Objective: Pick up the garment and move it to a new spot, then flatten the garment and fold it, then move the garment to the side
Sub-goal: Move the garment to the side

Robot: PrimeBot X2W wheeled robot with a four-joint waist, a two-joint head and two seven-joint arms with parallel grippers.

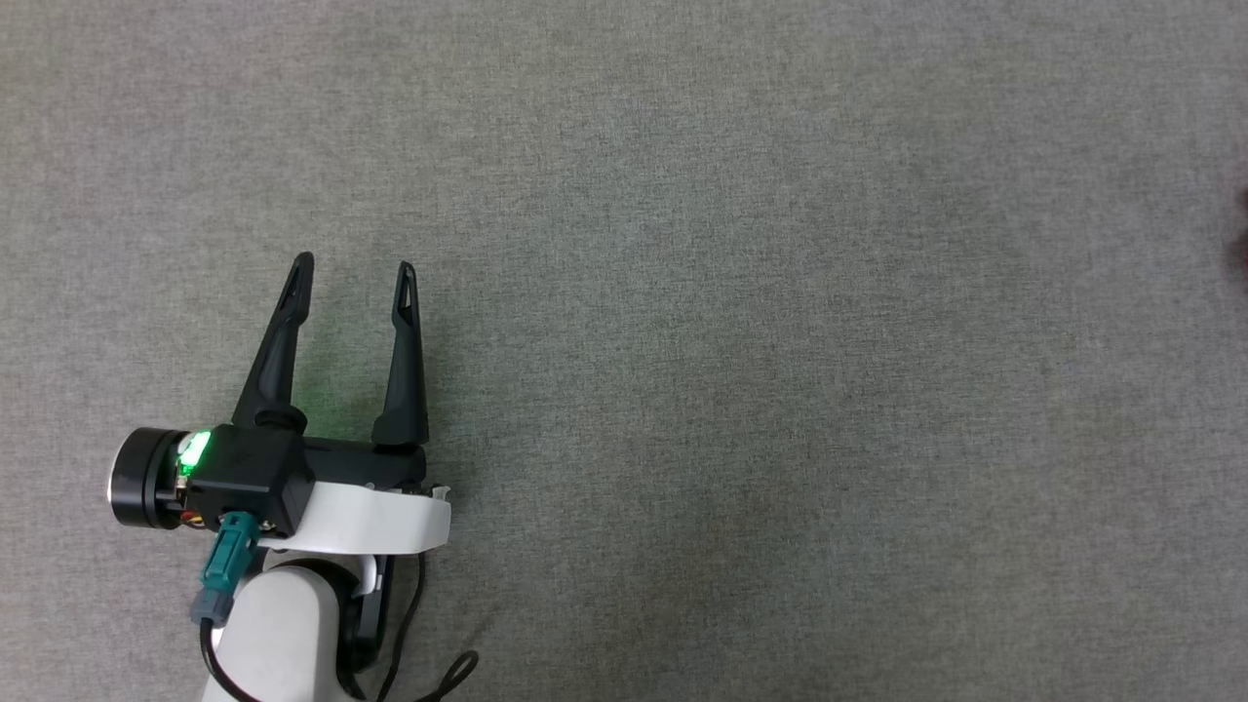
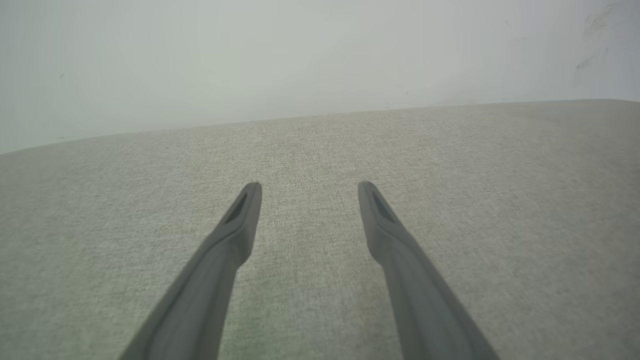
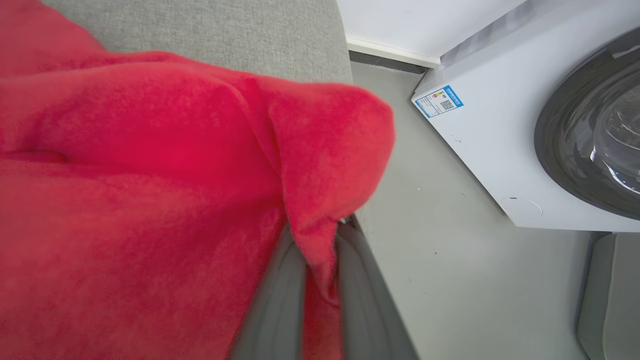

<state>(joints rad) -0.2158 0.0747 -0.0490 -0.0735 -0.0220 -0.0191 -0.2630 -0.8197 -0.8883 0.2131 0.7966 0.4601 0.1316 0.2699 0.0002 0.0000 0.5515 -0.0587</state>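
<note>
Red fuzzy-knit garment [image 3: 150, 175] bunched close to lens, long axis and heading unreadable. One fold clamped between right gripper [image 3: 320, 250] fingers, by the grey woven tabletop [image 3: 225, 30] edge. Left gripper [image 1: 356, 278] fingers spread apart over that tabletop.

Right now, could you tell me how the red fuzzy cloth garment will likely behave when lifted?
Probably floppy: the red fuzzy cloth garment hangs in loose folds over the right claw, which is shut on a pinch of it. Its matte, fuzzy surface likely resists slipping. Being limp, it may trail across the grey fabric surface.
</note>
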